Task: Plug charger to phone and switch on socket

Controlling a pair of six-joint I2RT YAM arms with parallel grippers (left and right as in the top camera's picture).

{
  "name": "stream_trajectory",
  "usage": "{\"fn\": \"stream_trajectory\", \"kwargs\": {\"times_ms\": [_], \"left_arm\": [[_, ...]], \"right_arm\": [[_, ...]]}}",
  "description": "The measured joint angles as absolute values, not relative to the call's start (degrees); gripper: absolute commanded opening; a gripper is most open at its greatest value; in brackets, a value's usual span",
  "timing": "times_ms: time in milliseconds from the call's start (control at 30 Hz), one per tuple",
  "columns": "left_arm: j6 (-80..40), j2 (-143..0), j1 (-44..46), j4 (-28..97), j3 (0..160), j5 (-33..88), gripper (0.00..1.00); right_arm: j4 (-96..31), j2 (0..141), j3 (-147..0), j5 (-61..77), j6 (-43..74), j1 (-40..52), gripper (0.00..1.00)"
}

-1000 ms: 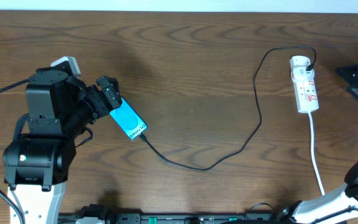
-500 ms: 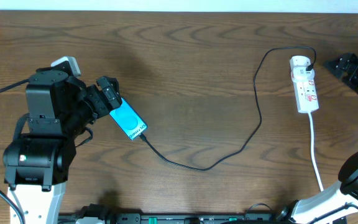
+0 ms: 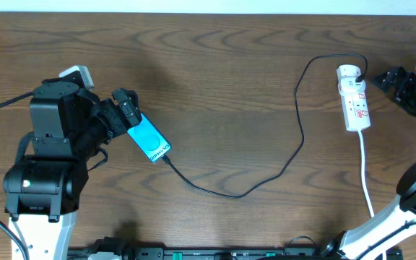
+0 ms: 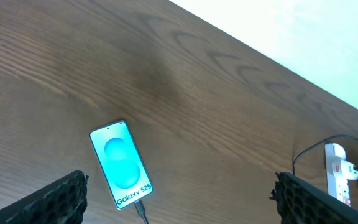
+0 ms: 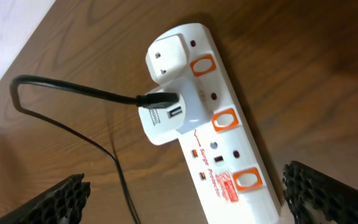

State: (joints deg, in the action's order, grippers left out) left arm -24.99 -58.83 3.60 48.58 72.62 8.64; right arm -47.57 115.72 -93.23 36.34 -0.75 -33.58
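Observation:
The phone (image 3: 149,141) lies screen up on the left of the table, its cyan screen lit. It also shows in the left wrist view (image 4: 121,163). The charger cable (image 3: 237,193) runs from the phone's lower end, where its black plug tip (image 4: 140,209) sits in the port, across to a white adapter (image 5: 165,116) in the socket strip (image 3: 354,97). My left gripper (image 3: 125,107) is open and hovers over the phone's upper end. My right gripper (image 3: 396,78) is open, just right of the strip.
The strip's orange-red switches (image 5: 225,119) face up along one edge. Its white cord (image 3: 367,177) runs toward the table's front edge. The left arm's black body (image 3: 49,152) fills the left side. The table's far edge (image 4: 291,56) meets a pale wall.
My right gripper has moved left, from the table's right edge to close beside the socket strip. The left arm, phone and cable have not moved.

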Motion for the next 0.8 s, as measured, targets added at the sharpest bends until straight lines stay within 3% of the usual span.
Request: {"fn": "stream_trajectory", "kwargs": {"times_ms": [800], "left_arm": [[-25.0, -58.8, 3.6, 50.4, 72.6, 8.6, 0.95]], "right_arm": [[-43.5, 116.7, -93.2, 35.0, -6.8, -28.7, 0.99]]}}
